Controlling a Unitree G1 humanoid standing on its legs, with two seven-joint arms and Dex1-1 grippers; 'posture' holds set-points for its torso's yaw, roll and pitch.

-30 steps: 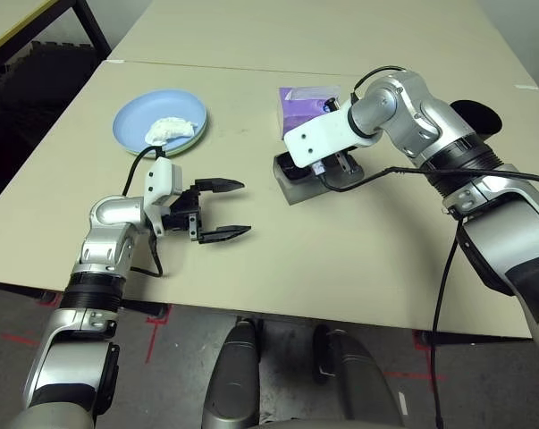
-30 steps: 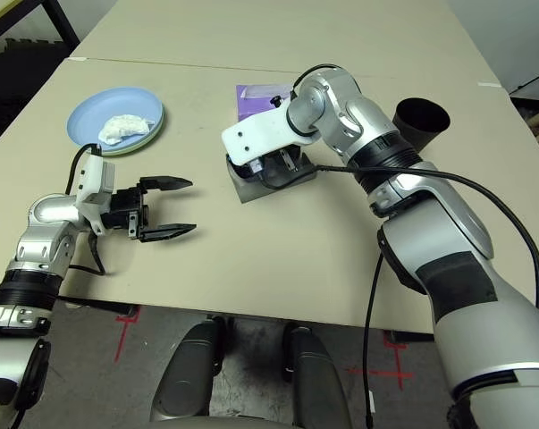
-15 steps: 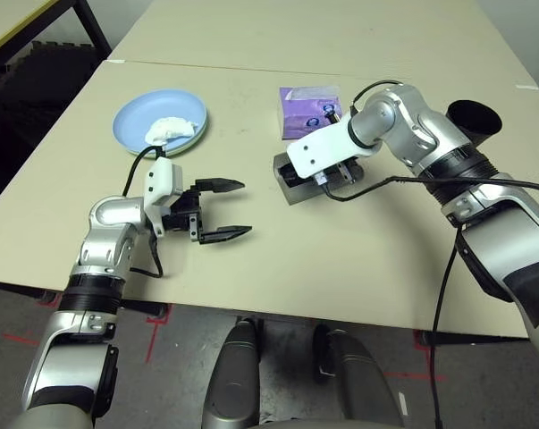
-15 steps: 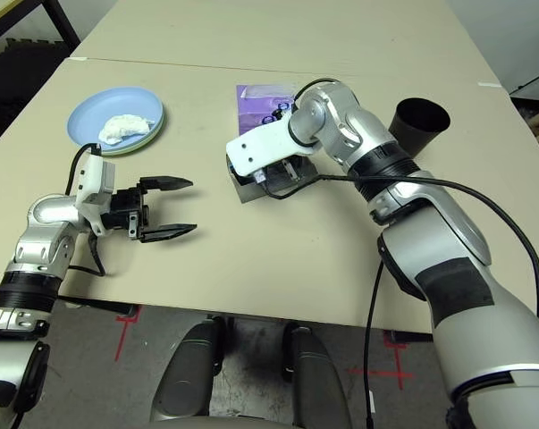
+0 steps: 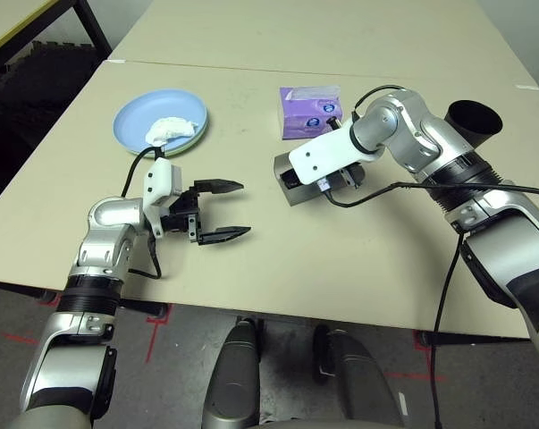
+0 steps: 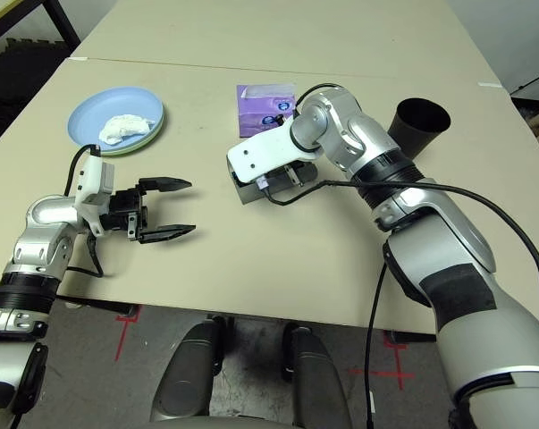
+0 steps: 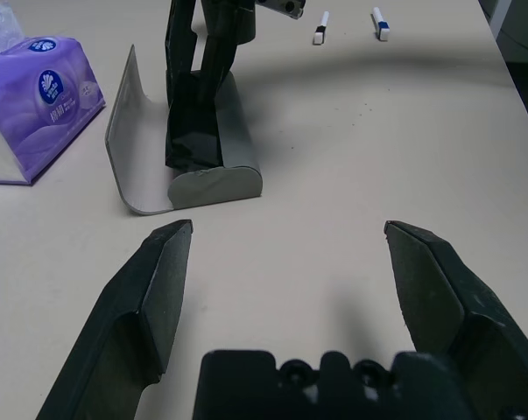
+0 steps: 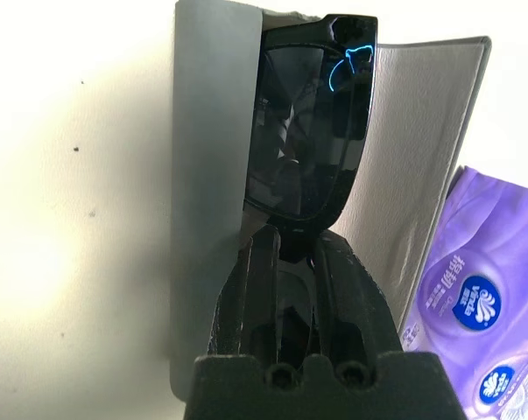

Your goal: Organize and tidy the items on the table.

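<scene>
Over the open grey glasses case [image 8: 207,149] the right gripper [image 8: 292,254] tips down, its fingers pinched on the black sunglasses [image 8: 312,131] lying in it. Beside the case sits the purple tissue box [image 5: 310,110]. Near the table [image 5: 341,268] front, the left gripper [image 5: 220,211] points sideways, fingers wide apart, holding nothing.

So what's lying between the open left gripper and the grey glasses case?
Nothing: the left wrist view shows bare table between the left gripper and the grey glasses case, which holds the black sunglasses.
</scene>
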